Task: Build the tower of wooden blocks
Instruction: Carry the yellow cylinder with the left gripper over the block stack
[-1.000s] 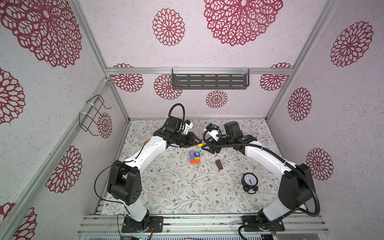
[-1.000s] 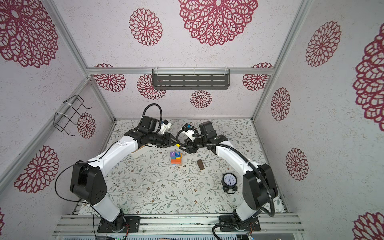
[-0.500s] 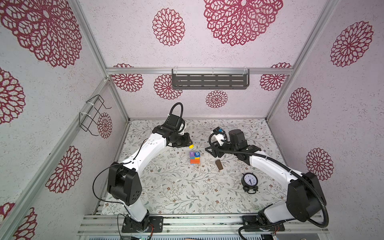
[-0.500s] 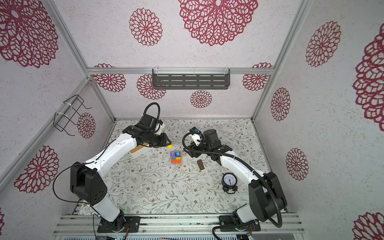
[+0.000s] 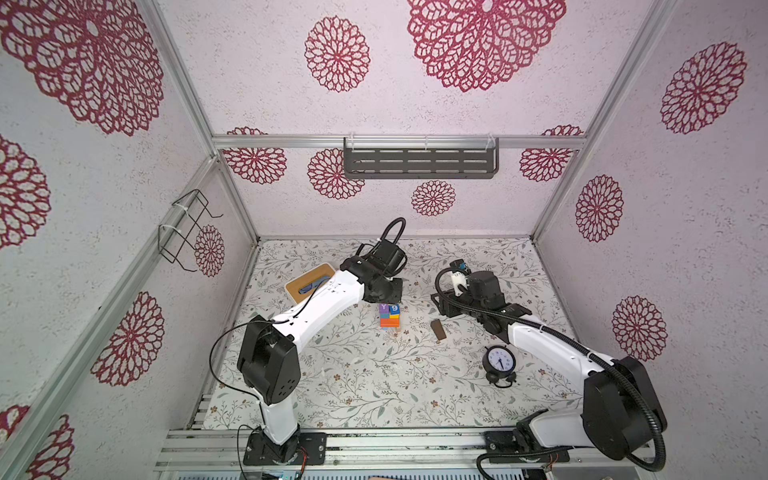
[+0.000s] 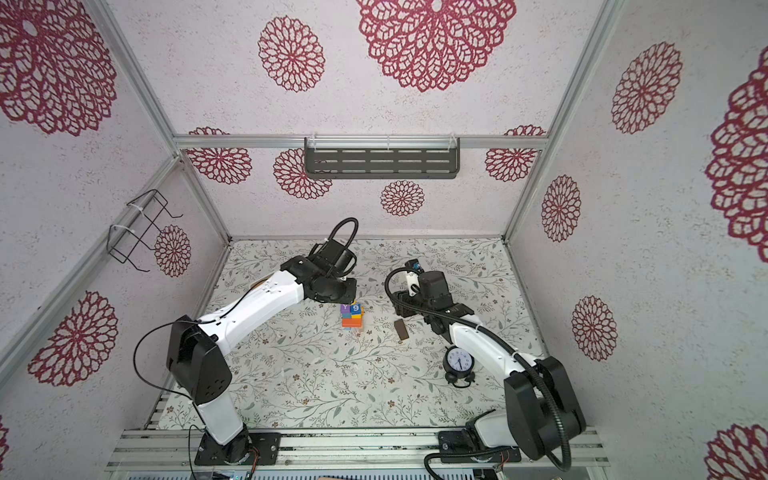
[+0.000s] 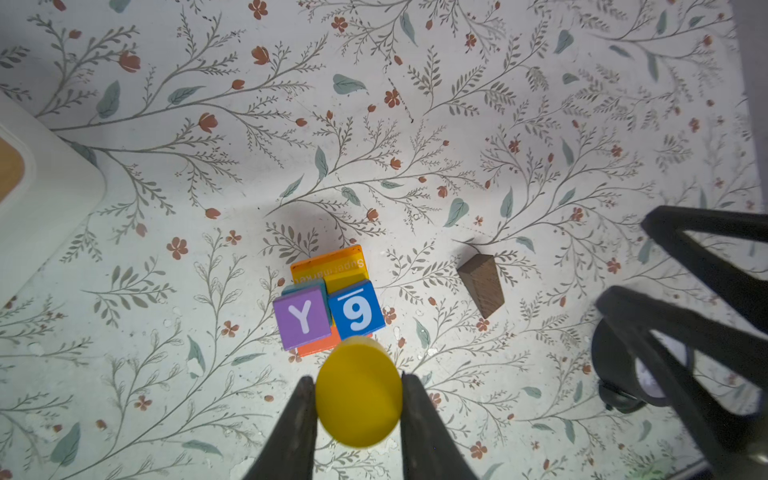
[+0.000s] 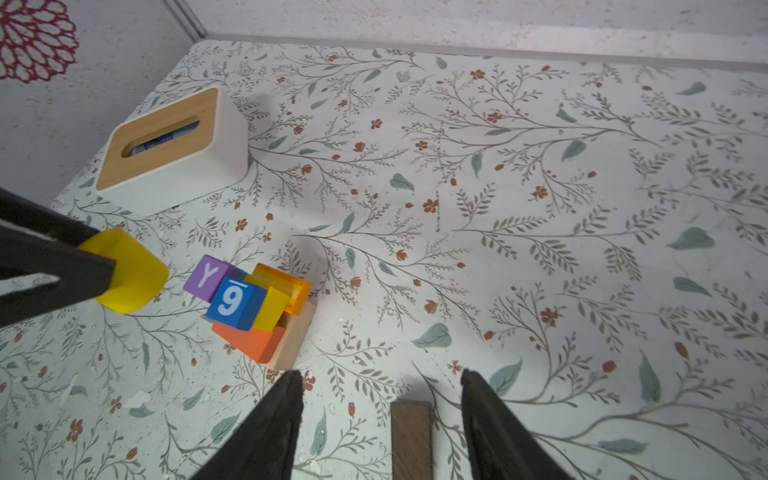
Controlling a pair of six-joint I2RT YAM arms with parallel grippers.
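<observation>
Tower: the tower (image 5: 389,316) stands mid-table, topped by a purple cube (image 7: 302,318) marked Y and a blue cube (image 7: 357,309) marked 9, side by side and touching, over yellow, orange and tan layers.
Left tool: the left gripper (image 7: 357,379) is clamped narrow on a yellow cylinder (image 7: 358,395), held above the table just behind the tower rather than squarely over it.
Right tool: the right gripper (image 8: 379,374) has its jaws wide and holds nothing. It hangs to the right of the tower.
Loose piece: a brown bar (image 5: 438,329) lies flat on the table near the tower's right side, under the right gripper's spread jaws.
Just changed: a second ago both grippers were close together behind the tower with something yellow between them. They have since parted. The left has brought the cylinder in toward the tower, and the right has drawn back over the bar.
Meaning: the cylinder looks like the next piece to go on. It still needs centring over the two cubes before release, and the bar probably follows.
Risk: the cylinder's round end would rest across the seam between the cubes, so an off-centre drop could tip it.
</observation>
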